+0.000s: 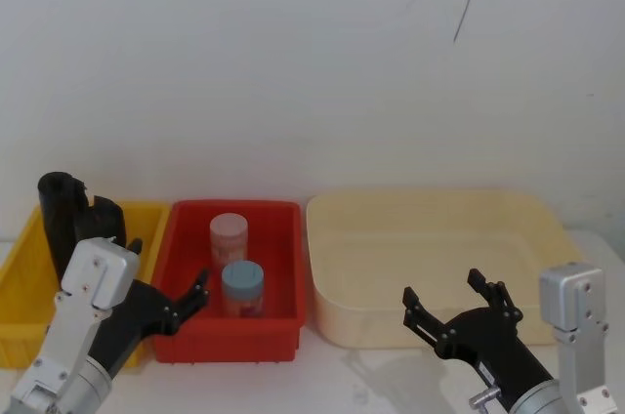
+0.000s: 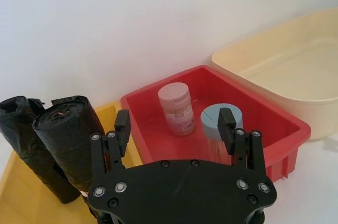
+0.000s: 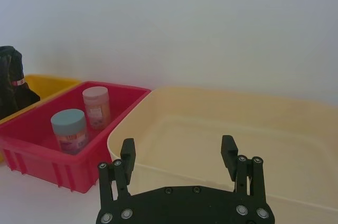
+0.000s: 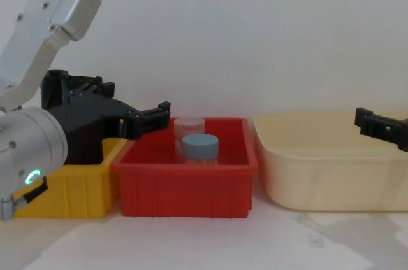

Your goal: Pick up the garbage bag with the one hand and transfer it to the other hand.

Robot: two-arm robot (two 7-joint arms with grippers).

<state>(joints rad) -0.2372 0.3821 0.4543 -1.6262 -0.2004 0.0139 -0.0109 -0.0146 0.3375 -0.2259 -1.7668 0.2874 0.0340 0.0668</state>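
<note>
Garbage bag (image 1: 103, 217), the tight black roll, stands upright toward the back of the yellow bin (image 1: 24, 307) on your far left. It is just beside a taller, rumpled roll (image 1: 57, 201). Standing on end leaves its sides free for a pinch from the front.

Your left hand (image 1: 168, 266) hovers near it, above the seam between the yellow bin and the red bin (image 1: 229, 344). It holds nothing and its fingers are spread wide, enough, I judge, to take the roll across its width. It points more at the red bin than at the bag, so you would need to swing it left.

In the red bin a pink-capped jar (image 1: 229, 233) and a blue-capped jar (image 1: 242, 282) stand close together; keep off them. Further right sits the cream tub (image 1: 430, 197).

Your right hand (image 1: 444, 287) hovers at the tub's near rim, well apart from the bag. It is likewise spread wide with nothing in it, probably so it can receive the roll above the table (image 1: 322, 375).
</note>
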